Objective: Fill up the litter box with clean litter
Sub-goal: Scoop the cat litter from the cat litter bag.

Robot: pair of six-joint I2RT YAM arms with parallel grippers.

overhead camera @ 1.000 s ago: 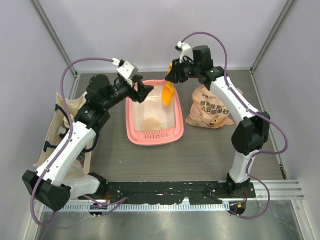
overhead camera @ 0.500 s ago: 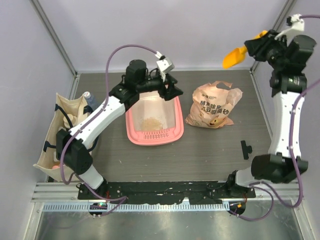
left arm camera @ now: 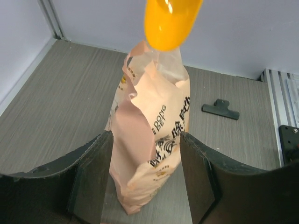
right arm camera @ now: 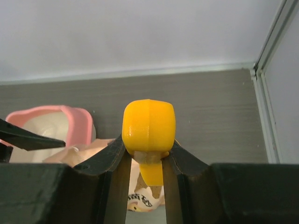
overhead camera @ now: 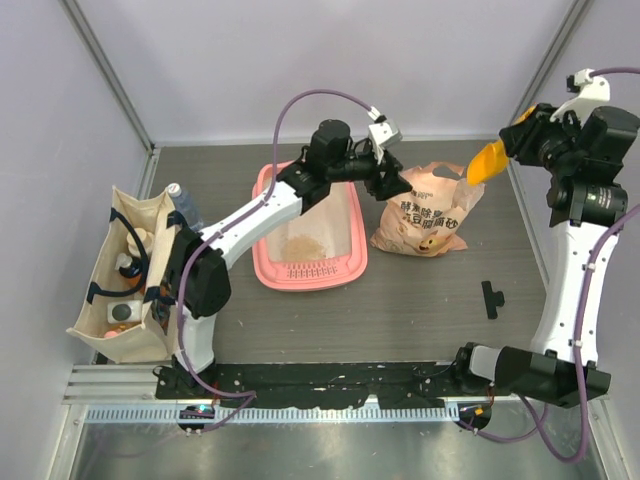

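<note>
The pink litter box (overhead camera: 262, 250) is noted lying flat at mid-table, between a beige tote bag (overhead camera: 110, 290) and a peach litter sack (overhead camera: 425, 215). The left gripper (overhead camera: 390, 185) is held spread and empty just past the box's far right corner, facing the sack. 1 yellow scoop (overhead camera: 487, 160) is pinched in the right gripper (overhead camera: 510, 145) above the sack, and 1 small pile of clean litter (overhead camera: 303, 245) is seen on the box floor.

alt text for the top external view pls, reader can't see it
From above, the right gripper holds a yellow-orange scoop raised by the peach litter bag. The open left gripper reaches across the pink litter box to the bag's nearest edge. A small pile of clean litter lies in the box; a beige tote stands far left.
</note>
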